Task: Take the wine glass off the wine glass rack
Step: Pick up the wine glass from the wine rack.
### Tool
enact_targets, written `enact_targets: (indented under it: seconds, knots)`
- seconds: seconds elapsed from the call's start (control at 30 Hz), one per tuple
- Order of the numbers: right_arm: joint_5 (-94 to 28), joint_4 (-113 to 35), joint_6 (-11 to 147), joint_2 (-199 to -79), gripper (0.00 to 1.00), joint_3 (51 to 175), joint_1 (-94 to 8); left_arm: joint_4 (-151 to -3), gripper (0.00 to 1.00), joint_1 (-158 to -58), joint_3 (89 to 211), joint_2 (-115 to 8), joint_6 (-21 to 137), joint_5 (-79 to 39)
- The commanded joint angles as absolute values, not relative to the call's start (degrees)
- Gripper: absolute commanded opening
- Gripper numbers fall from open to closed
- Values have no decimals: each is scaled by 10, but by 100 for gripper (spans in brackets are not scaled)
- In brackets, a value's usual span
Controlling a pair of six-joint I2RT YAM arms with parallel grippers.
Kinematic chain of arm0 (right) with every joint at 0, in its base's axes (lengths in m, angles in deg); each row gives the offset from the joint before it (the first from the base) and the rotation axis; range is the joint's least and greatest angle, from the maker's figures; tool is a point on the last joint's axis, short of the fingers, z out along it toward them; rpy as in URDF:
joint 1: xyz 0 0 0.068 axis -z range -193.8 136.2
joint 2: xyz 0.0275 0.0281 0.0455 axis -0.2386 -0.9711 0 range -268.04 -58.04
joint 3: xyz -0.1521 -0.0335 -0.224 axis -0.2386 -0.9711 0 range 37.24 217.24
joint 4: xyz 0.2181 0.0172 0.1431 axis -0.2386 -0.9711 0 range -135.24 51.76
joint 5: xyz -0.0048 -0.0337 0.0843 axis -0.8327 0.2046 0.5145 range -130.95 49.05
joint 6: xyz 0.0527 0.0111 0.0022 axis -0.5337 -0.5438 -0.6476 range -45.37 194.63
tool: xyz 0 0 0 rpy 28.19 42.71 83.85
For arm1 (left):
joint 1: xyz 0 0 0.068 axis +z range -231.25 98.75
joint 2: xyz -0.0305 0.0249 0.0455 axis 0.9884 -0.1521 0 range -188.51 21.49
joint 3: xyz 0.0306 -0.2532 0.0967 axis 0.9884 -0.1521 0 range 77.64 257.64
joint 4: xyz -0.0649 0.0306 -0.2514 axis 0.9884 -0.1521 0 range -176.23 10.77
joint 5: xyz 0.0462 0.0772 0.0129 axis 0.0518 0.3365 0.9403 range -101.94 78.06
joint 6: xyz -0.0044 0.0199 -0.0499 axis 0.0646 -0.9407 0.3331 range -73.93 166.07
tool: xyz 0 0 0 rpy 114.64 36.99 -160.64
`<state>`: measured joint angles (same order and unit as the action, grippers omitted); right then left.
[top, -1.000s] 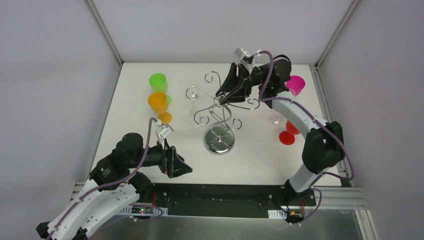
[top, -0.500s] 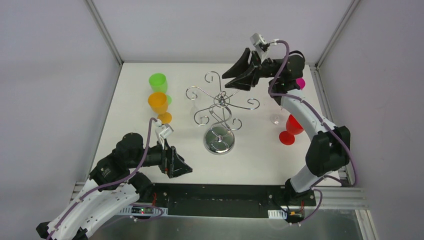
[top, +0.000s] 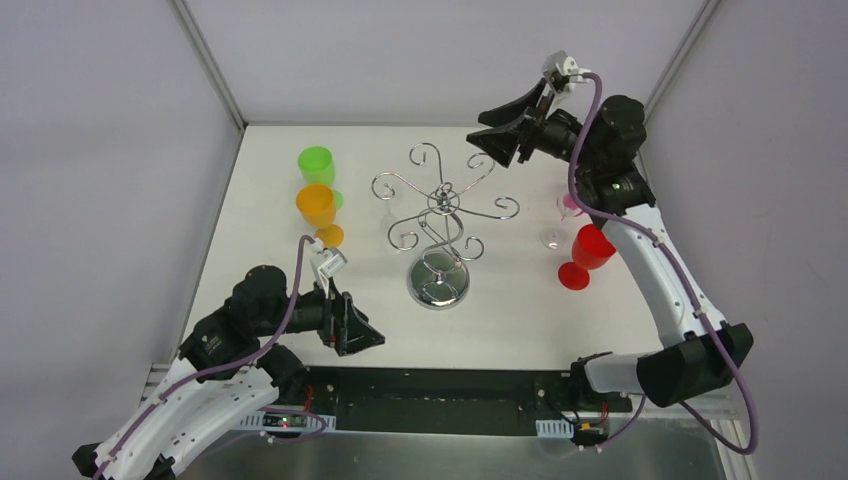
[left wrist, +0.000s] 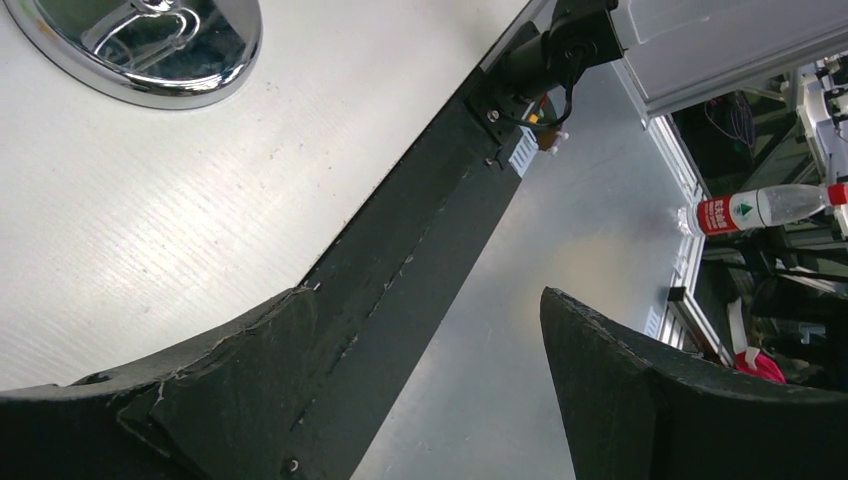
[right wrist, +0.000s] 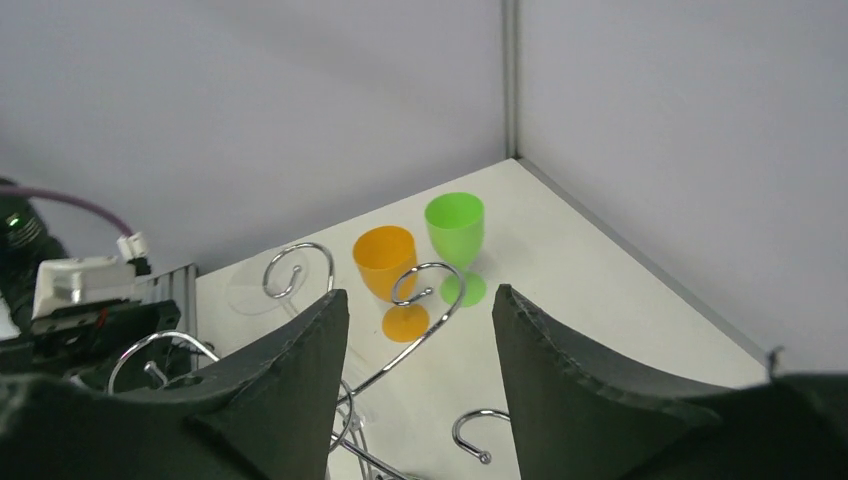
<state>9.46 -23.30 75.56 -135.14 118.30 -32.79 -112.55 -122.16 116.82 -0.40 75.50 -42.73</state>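
The right gripper (top: 480,138) hangs high over the far side of the wine glass rack (top: 441,205), its jaws apart with nothing between them. The left gripper (left wrist: 420,300) lies low at the near edge of the table (top: 500,320), its jaws also wide apart and empty.

The wine glass to be taken seems to be the clear one on the rack's left-hand arm. The right wrist view shows its see-through foot (right wrist: 255,292) resting by a scroll end. From above it is only a faint shimmer under that arm, and its bowl is too faint to make out.

An orange glass (top: 316,204) and a green glass (top: 316,162) stand just beyond that side of the rack. A red glass (top: 590,247) and another clear glass (top: 551,238) stand on the table to the right.

The step in hand looks like the right gripper backing up and away from the rack.

- **Approach:** The gripper should come in level with the stem, below the wire arm and not through the curls, with the fingers either side of the stem and clear of the chrome.
- **Grip:** The jaws should close gently on the stem, since thin glass will slip or crack under a hard squeeze.
- **Removal:** The foot should lift just free of the wire, then slide outward along the arm to its open end before the glass comes down.

A sideways tug would likely rock the slim rack on its round base. The orange glass also stands close to the path out.
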Motion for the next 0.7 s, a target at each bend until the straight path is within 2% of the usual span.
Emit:
enact_targets:
  seconds: [0.0,0.13,0.47,0.67]
  knots:
    - [-59,-336,766,-1303,59,1188,-325,-1114,86,-1222,1169,-11,749,-401]
    - [-152,-362,710,-1257,66,1154,-325,-1125,86,-1222,1180,-13,755,-353]
    - [-293,-519,650,-1157,70,1121,-325,-1134,86,-1222,1257,-29,761,-238]
    - [-307,-602,620,-1114,70,1086,-325,-1134,86,-1222,1324,-46,845,-157]
